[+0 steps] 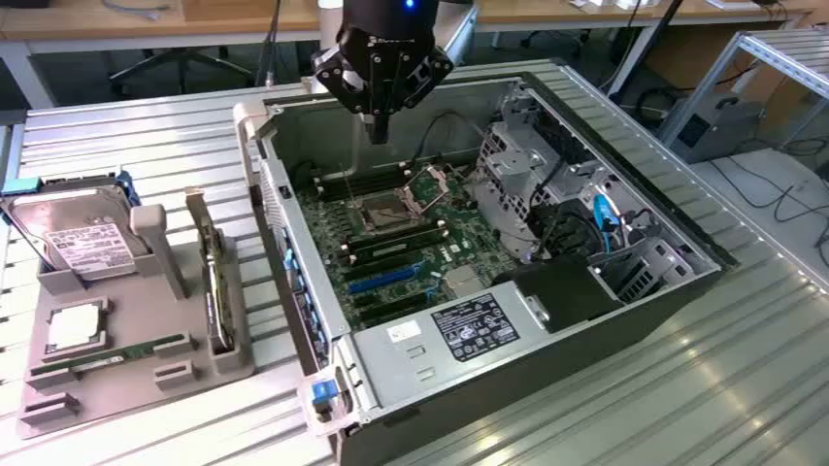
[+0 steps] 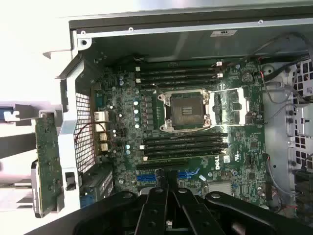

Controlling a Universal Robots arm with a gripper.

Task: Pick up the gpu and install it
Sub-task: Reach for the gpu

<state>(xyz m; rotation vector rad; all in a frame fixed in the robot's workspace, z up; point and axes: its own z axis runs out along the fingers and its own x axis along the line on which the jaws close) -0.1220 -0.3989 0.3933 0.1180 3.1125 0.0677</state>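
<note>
Gripper (image 1: pixel 377 124), clenched empty, hangs over the open case (image 1: pixel 276 199). The gpu (image 1: pixel 214 282), well apart from it, looks light, rigid and fragile; best pinched by its upper edge.

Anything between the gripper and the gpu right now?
Yes, the PC case's wall stands between them. The gripper hangs over the motherboard inside the case, and the gpu stands upright in the grey holder outside that wall.

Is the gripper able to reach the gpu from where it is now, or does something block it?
Probably yes. The gpu stands on edge in the gray holder outside the case, its top edge uncovered. The gripper hangs above the open case, higher than the case wall between them.
</note>
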